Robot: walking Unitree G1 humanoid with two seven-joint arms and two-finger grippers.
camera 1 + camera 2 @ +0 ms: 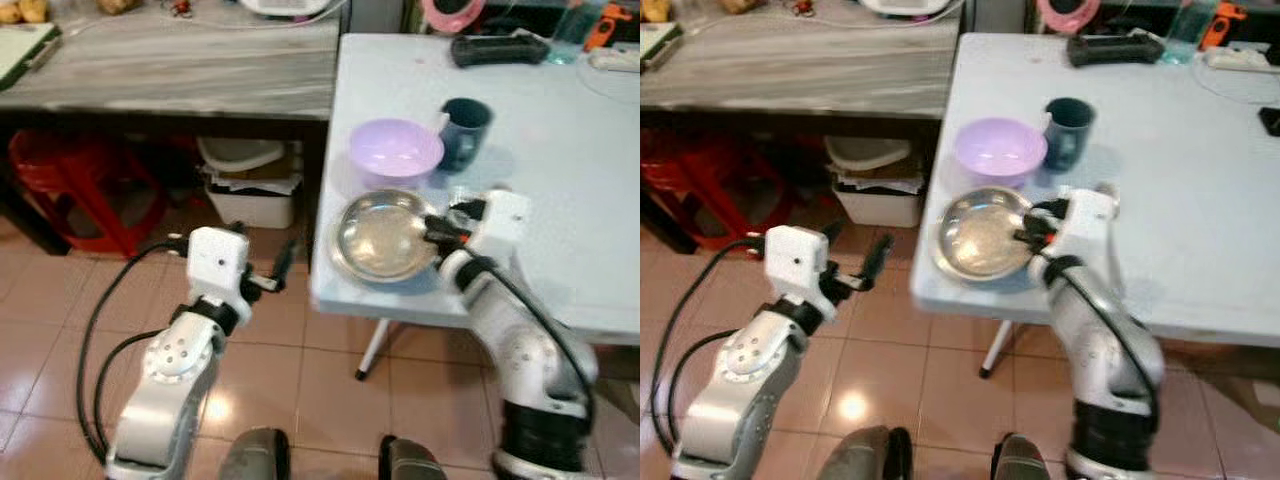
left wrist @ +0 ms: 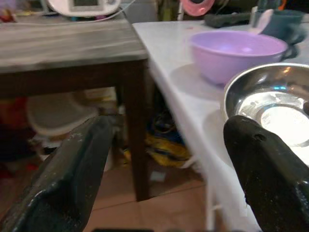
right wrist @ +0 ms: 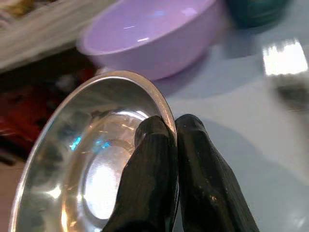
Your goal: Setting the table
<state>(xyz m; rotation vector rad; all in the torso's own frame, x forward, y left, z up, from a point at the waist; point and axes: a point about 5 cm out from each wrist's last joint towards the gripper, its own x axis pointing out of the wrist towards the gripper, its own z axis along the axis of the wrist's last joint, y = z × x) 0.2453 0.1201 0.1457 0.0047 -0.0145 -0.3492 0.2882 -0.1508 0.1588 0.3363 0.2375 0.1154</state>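
Home dining/kitchen corner. Pale table (image 1: 560,200) carries a lilac bowl (image 1: 396,148), steel dish (image 1: 385,236) and dark mug (image 1: 465,130); grey wood-grain side table (image 1: 180,70) stands beside it. Glossy pink floor tiles (image 1: 330,380), red plastic stool (image 1: 75,185) and a white bin (image 1: 250,190) stowed underneath.

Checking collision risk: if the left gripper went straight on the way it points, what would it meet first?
Probably the white table's edge, beside the steel bowl; the left gripper is open, and depth is unclear.
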